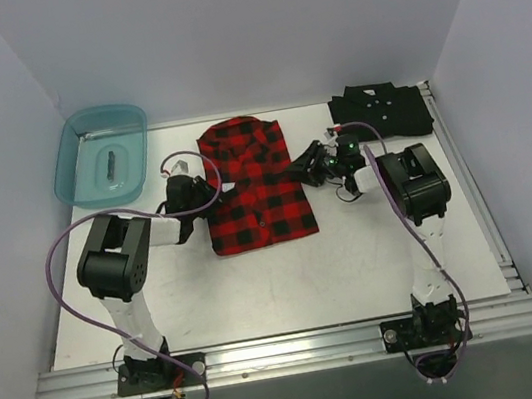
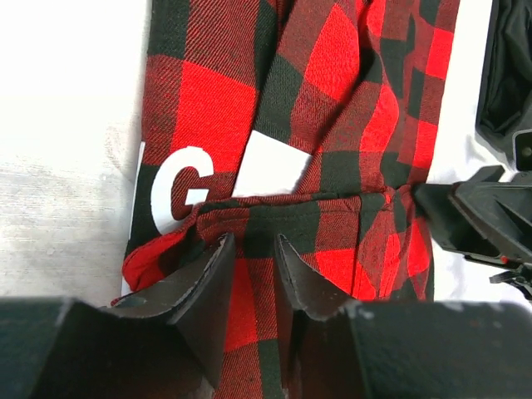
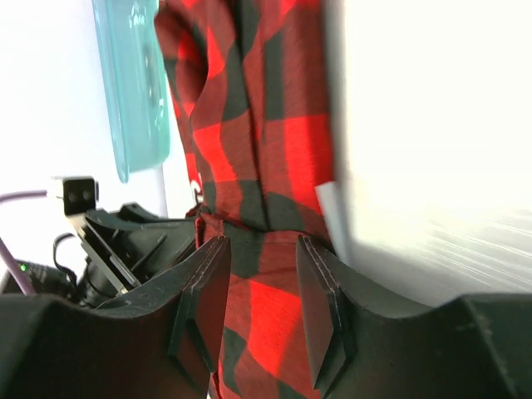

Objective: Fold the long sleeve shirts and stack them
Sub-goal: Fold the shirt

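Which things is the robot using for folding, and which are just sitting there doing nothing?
For the job:
- red-and-black plaid shirt, in the middle
- black shirt, at the back right

Just lying about:
- teal bin, at the back left

The left arm (image 1: 114, 259) and the right arm (image 1: 411, 187) are both reaching forward, elbows folded, wrists angling inward so the grippers are facing each other. The left gripper (image 2: 249, 241) is at a raised fold of the plaid shirt (image 1: 259, 185) with its fingers part open. The right gripper (image 3: 262, 241) is at its opposite edge likewise.
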Tool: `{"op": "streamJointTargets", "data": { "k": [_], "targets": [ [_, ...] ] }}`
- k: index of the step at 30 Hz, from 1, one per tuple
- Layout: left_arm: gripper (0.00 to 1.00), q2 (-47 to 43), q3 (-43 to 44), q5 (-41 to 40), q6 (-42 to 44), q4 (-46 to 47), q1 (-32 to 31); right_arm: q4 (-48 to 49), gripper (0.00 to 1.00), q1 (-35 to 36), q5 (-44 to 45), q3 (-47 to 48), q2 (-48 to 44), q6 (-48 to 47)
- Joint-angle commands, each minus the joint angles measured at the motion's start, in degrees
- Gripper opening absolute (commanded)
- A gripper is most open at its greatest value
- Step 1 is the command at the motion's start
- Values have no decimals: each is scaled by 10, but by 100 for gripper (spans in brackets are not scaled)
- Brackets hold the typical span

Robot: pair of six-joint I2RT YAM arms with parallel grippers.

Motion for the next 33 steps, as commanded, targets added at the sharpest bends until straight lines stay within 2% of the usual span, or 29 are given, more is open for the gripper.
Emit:
{"op": "streamJointTargets", "data": {
  "k": [1,5,9,13,17,19,24,28,33],
  "targets": [
    [35,-11,-7,7,-4,18,3,-6,39,-25,28,-22,-43,-11],
    [41,-73,-10,15,0,7,-4,-25,39,-20,21,-36,-103,-20],
    [55,-180,-15,6,9,-37,-19,-34,39,-2,21,-74,-187,-21],
    [56,-271,-53,-6,0,-83,-31,-31,39,29,27,-130,-247,-20],
    [52,-341,-148,-33,1,-107,-61,-9,39,72,34,-201,-269,-19],
    [48,-347,-180,-37,0,-106,-74,6,39,85,42,-223,-265,-15],
    [41,-335,-252,-63,-1,-90,-126,114,39,97,51,-298,-217,17],
    [38,-303,-286,-79,-13,-64,-133,115,39,90,64,-338,-195,-9],
    [38,-298,-303,-94,-21,-57,-133,107,39,49,71,-378,-217,-22]
  ]
}}
